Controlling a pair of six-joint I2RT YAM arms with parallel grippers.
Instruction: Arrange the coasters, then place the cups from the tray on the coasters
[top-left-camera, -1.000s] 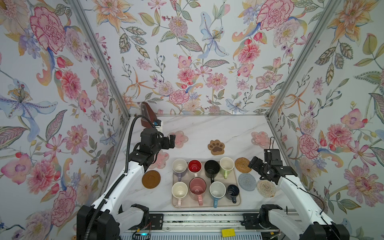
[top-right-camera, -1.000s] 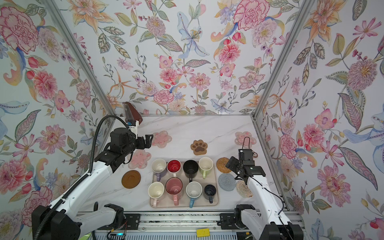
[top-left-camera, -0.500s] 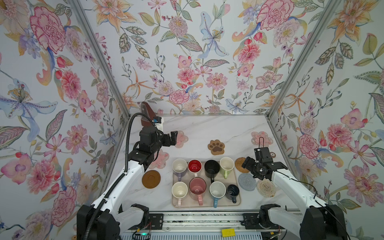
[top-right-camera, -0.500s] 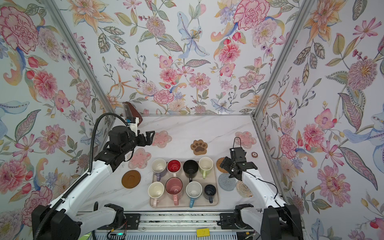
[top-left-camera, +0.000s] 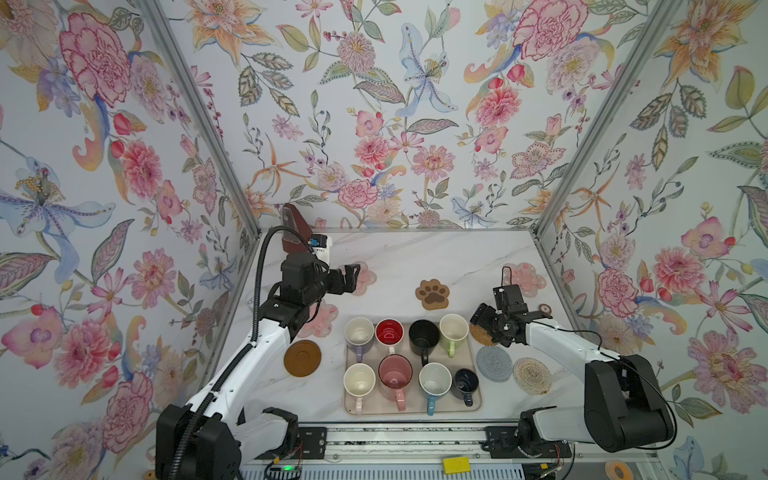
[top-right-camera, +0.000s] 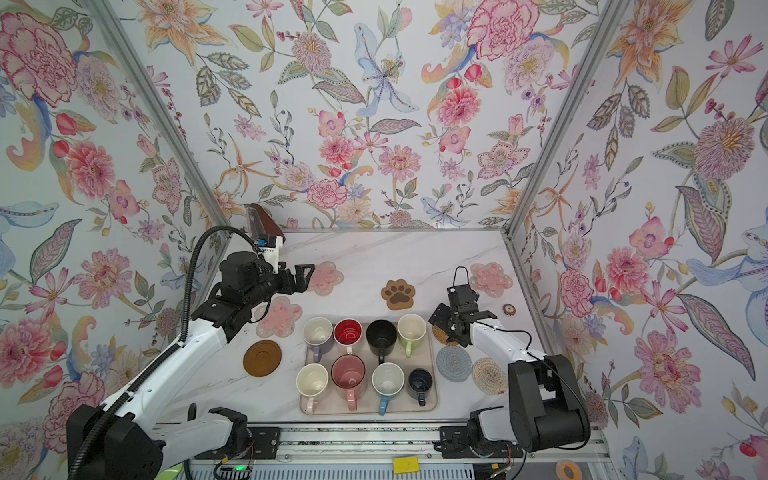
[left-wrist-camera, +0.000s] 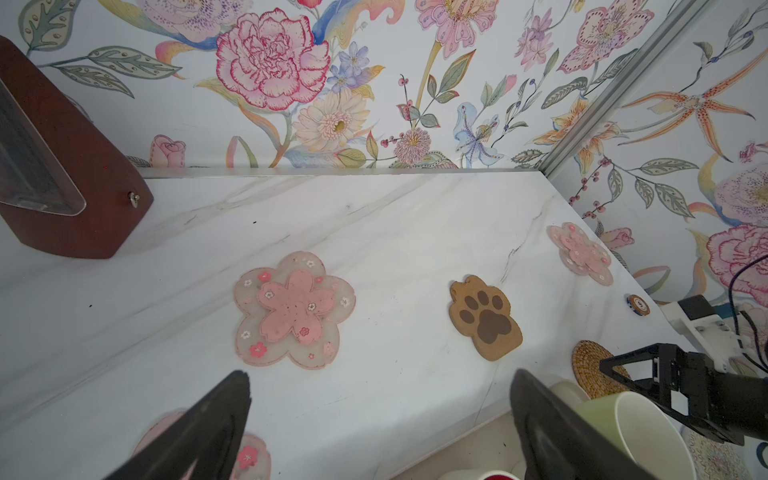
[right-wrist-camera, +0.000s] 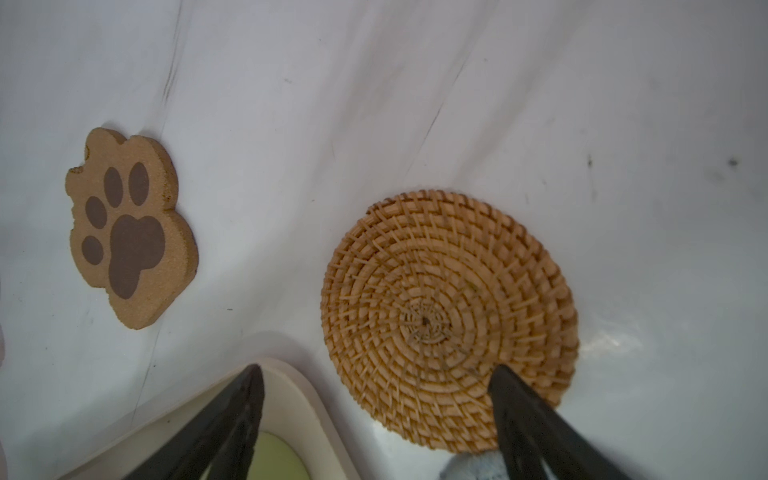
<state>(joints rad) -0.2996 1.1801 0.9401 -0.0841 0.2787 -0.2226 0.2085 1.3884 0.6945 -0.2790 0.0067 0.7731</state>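
Top views, both of them: tray (top-left-camera: 415, 406) front-middle on the worktop (top-left-camera: 415, 257), all eight cups (top-left-camera: 395, 376) on it in two rows of four, handles toward the front. Coasters scattered around it, all bare.

Left of the tray: brown disc (top-left-camera: 302, 358), plus a flower (top-left-camera: 322, 328) half tucked under the left arm. Farther back: second flower (top-left-camera: 366, 277), paw (top-left-camera: 433, 294), third flower (top-left-camera: 527, 279) over by the right wall. Right of the tray, running frontward: rattan (top-left-camera: 478, 336), grey round (top-left-camera: 494, 363), cream round (top-left-camera: 532, 375).

Left gripper (top-left-camera: 353, 279) up off the worktop, jaws wide apart, empty, blocking a bit of the second flower from above. Right gripper (top-left-camera: 482, 322) low by the tray's back right corner, jaws apart too, covering a good chunk of the rattan.

Right wrist view: rattan whole, flat, just beside the tray corner. One finger (right-wrist-camera: 228, 424) over the tray rim and green cup (right-wrist-camera: 278, 461), the other over the rattan's edge. Can't tell if that one actually touches. Paw well off to the side, sliver of grey round at the frame edge.

Left wrist view: second flower whole and clear ahead of the fingertips, right gripper side-on next to green cup and rattan. Also a brown wedge case (left-wrist-camera: 62, 187) in the back left corner and a little round token (left-wrist-camera: 638, 304) near the right wall, tiny from above.
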